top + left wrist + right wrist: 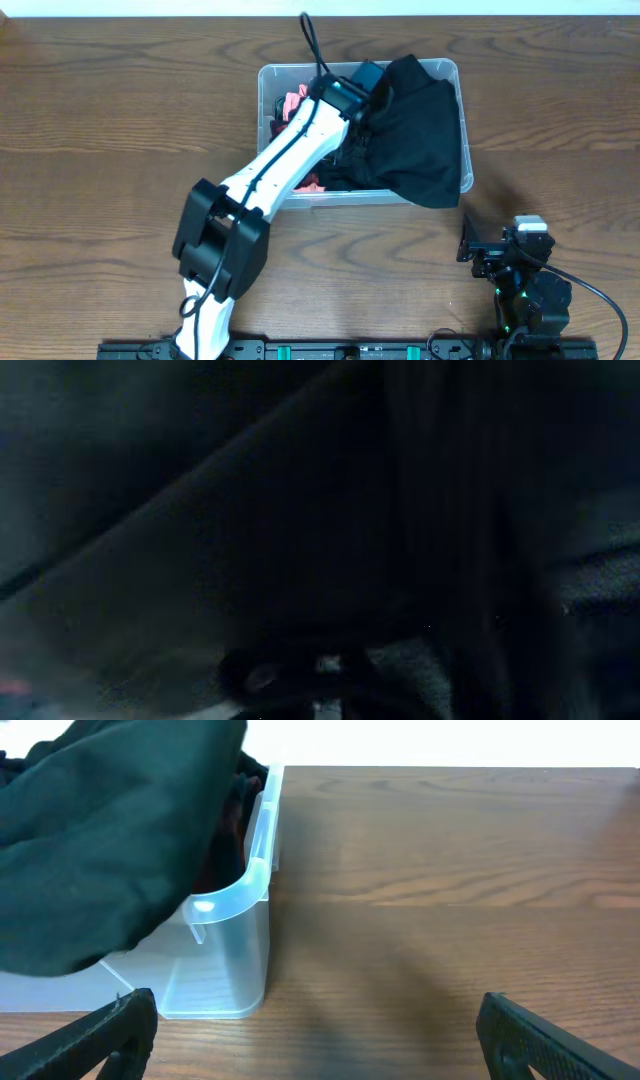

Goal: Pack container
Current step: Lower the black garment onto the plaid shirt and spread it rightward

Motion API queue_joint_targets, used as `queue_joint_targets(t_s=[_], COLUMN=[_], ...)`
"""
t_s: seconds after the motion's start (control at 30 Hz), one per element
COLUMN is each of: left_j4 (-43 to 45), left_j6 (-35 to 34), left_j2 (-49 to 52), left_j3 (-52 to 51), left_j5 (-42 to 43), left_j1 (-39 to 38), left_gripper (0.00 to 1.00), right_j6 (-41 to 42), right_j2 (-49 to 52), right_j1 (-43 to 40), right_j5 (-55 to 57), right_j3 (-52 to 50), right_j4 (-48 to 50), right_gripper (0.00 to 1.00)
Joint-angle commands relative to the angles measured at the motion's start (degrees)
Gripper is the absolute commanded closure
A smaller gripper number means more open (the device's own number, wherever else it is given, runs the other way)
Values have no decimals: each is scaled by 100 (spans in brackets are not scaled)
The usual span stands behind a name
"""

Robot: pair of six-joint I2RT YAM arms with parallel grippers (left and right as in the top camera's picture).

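the rectangular clear plastic bin with rounded corners sits on the brown wooden table, toward the far side and near the middle. it already holds clothing: a pink-red piece of cloth shows at its left end, and a large black fabric garment is heaped over the right half.

the left gripper is down in the bin, against the black garment. its wrist camera shows only dark cloth pressed close, so i cannot tell whether the fingers are apart or clamped on the fabric. the right gripper is held still above the table, just beside the bin's right corner, fingers spread wide with nothing between them.

packing looks well along but not finished. most of the black garment is inside, yet one part spills over the rim at the near right corner and hangs down the outer wall. that overhang has yet to be tucked in, and the pile sits above the rim.
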Motion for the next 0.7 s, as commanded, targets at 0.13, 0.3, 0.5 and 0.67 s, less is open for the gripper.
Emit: queue_joint_targets(t_s=[0.13, 0.3, 0.5, 0.67], left_j4=[820, 1292, 1576, 1805], left_j6=[83, 553, 1226, 1285], left_j2=[-1394, -1239, -446, 227], left_j3=[422, 345, 184, 184], left_j5=[691, 1248, 1926, 1908], left_j1=[-284, -715, -1084, -1104], left_gripper=[83, 83, 83, 83], right_j6=[-87, -87, -87, -87], right_j2=[-35, -35, -35, -35], right_j1=[-46, -46, -46, -46], right_j5=[-4, -4, -4, -4], right_j3=[-13, -13, -13, -13], right_j4=[-2, -2, -2, -2], right_gripper=[1, 1, 1, 1])
